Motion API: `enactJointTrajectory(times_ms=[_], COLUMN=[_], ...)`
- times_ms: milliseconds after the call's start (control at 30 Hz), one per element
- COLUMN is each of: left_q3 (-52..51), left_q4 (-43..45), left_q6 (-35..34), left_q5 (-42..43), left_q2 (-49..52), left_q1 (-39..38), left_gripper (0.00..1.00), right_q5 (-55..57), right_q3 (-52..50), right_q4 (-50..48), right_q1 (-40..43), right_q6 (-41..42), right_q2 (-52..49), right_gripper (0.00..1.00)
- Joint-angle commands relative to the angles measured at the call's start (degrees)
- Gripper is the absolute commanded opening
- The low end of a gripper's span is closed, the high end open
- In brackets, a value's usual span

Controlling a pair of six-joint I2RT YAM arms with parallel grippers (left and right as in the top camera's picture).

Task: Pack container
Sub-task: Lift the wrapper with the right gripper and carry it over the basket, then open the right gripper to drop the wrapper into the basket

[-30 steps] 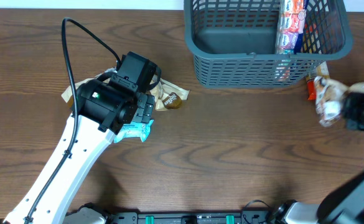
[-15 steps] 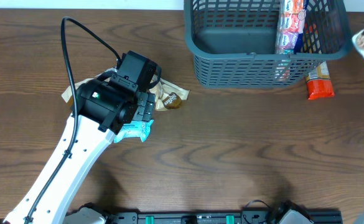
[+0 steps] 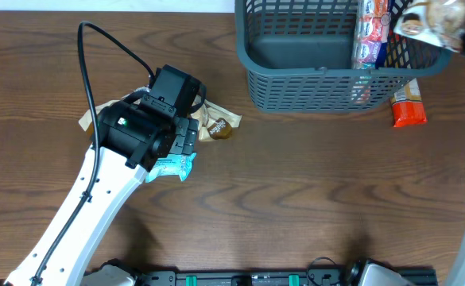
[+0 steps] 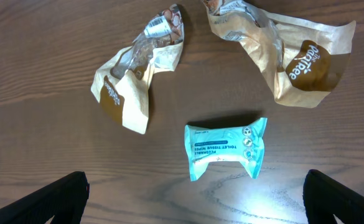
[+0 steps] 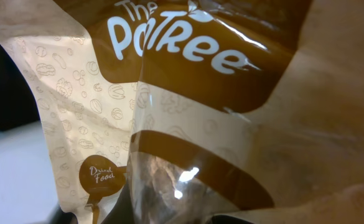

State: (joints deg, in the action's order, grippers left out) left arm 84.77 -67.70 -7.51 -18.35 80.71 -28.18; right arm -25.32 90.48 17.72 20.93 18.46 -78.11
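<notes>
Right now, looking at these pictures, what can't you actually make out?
Right wrist view: the brown-and-cream plastic snack pouch fills the frame, hiding the fingers of the right tool.
Overhead: the dark grey-blue slotted plastic basket is cut off by the top edge.
Overhead: the left arm's black wrist housing covers a small part of the small teal wipes packet.
Overhead: the orange-red snack packet beside the basket has print too small to read.

A dark wooden table (image 3: pixel 296 199) is seen. A slotted grey basket (image 3: pixel 327 79) is set at its far edge, and a red packet (image 3: pixel 408 107) is laid just beside the basket's right front corner. Well to the left, a brown packet (image 4: pixel 129 87) and a second brown packet (image 4: pixel 294 56) are spread crumpled, with a teal pack (image 4: pixel 225 149) laid near them, apart from both.
</notes>
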Motion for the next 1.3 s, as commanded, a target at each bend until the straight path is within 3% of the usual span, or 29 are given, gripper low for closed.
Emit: enactJointTrajectory(times_ms=[0,433,700,1033,1167,1267], left_q3=[-0.2,-0.2,-0.2,-0.2,-0.2,-0.2], left_q4=[-0.2,-0.4,-0.4,-1.0,-1.0,-1.0], left_q6=[-0.7,-0.7,-0.7,-0.7,-0.7,-0.7], left_q5=[0.1,0.1,0.1,1.2,1.2,1.2], left_q2=[0.5,0.5,0.5,0.5,0.5,0.5], left_q1=[0.3,0.3,0.2,0.3,0.3,0.3], left_gripper=[0.99,0.99,0.99,0.99,0.99,0.99], right_q5=[-1.6,5.0,11.6,15.0,15.0,14.9], right_q3=[0.3,0.3,0.3,0.3,0.3,1.2], right_q4=[0.0,7.5,10.8,13.2,13.3,13.7], right_q1=[-1.6,-6.5,-8.1,-7.8,-7.8,-7.8], right_q6=[-4.0,-13.1,-15.6,-15.5,-15.0,-14.3], right_q2=[-4.9,-15.6,-16.2,-19.4,-19.7,-19.7], right_gripper=[0.06,0.09,0.22,0.17,0.25,0.42])
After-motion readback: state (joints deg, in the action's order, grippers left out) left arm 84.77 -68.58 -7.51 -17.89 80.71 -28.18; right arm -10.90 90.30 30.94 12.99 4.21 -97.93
